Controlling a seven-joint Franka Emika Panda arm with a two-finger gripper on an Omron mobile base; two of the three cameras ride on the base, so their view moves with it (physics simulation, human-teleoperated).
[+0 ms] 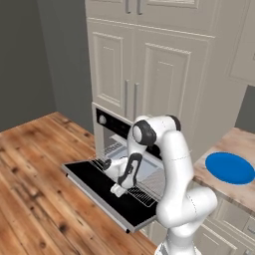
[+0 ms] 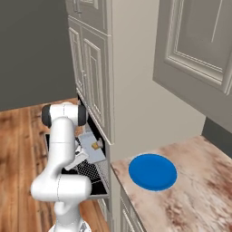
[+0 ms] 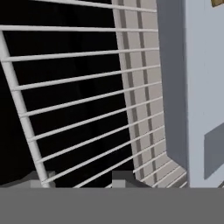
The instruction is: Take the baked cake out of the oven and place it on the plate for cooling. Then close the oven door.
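With the door [image 1: 99, 187] lying flat and the rack [image 1: 147, 189] pulled out over it, I am hanging my gripper [image 1: 118, 190] low above the rack's front wires, just short of the grey tray [image 2: 92, 148] that is sitting on it. My finger tips [image 3: 124, 178] are standing apart with nothing between them, about half spread by my reckoning, so I am holding nothing. The cake [image 2: 96, 145] is resting on the tray inside the mouth of the oven [image 1: 107, 130], a small tan block; in my hand view it is peeking in at the top right corner, beyond the tray's pale edge, so I am judging that I am aimed too far to one side and too near the rack's front. The rack is drawn forward, I suppose, so that the cake can be reached without poking deep into the oven. The plate [image 1: 230, 167] is waiting bare on the counter [image 2: 199, 181] to my right, well apart from the oven, close enough for a swing across. Next I am expecting to need a shift along the tray toward the cake before I close on it; the block is tiny, so a sloppy approach could nudge it away.
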